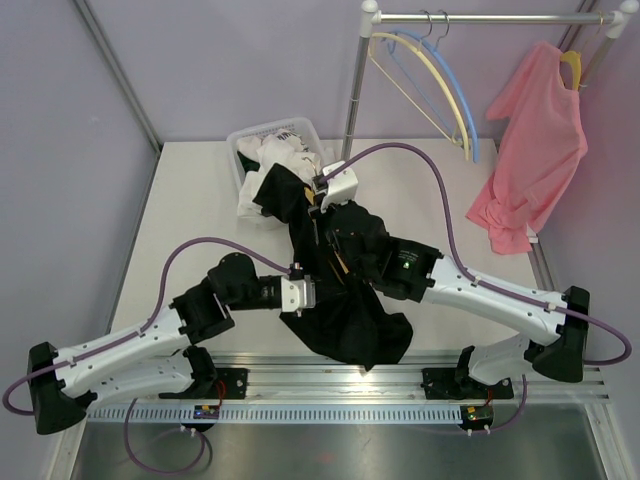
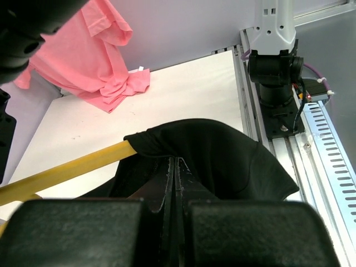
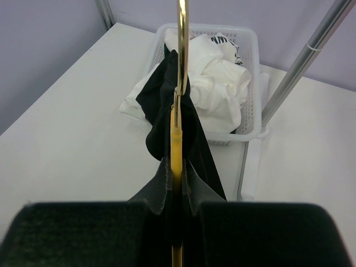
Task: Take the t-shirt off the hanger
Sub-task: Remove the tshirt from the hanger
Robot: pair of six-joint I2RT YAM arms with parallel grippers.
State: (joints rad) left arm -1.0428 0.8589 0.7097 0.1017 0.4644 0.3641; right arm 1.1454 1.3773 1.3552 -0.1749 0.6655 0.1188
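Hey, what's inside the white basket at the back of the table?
The white basket holds crumpled white clothes, one with a dark print, some spilling over its rim onto the table. The black t-shirt hides part of its near side, and the pile covers the bottom.

pale lilac walls (image 1: pixel 60 120) surround a white bench (image 1: pixel 190 200); a metal clothes rail (image 1: pixel 355 90) stands at its far edge, beyond the right end effector (image 1: pixel 320 197).

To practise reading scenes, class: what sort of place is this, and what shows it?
Probably a robotics lab cell staged for laundry handling: a clothes rail with empty hangers, a white basket of garments, and two arms bolted to a slotted metal rail.
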